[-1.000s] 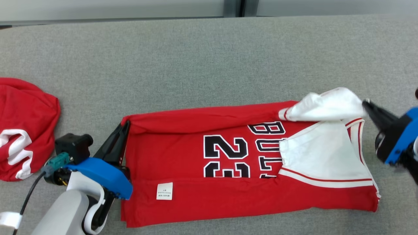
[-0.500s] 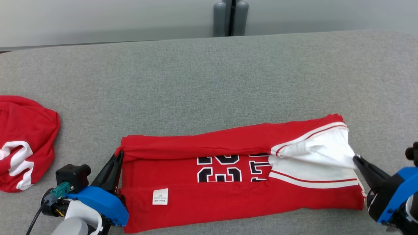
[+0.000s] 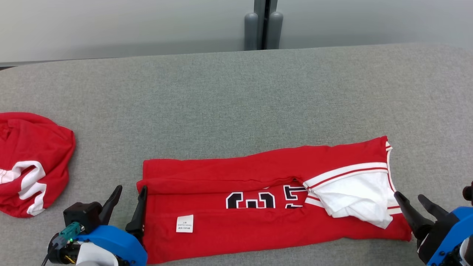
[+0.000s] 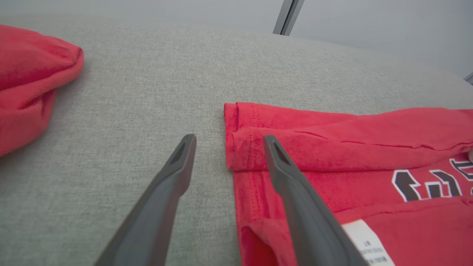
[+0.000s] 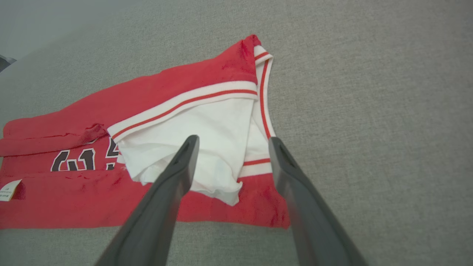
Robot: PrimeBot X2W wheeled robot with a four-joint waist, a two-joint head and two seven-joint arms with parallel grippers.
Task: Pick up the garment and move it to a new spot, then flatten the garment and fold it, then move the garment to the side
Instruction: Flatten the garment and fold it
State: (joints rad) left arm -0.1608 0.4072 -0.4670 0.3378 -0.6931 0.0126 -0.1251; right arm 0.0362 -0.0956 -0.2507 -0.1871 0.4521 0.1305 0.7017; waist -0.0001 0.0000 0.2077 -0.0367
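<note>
Red knit jersey (image 3: 258, 173): limp, light.
Your hold: end corners looked best.
Left tool (image 3: 131, 190), right tool (image 3: 409, 196): stood wide, empty.

We find the left gripper (image 3: 131, 188) and right gripper (image 3: 408, 195) alike: two long, dark, tapered fingers (image 4: 295, 192) on a blue housing (image 3: 111, 240). The left wrist carries a black block (image 3: 83, 216) and teal connector (image 3: 70, 229)
</note>
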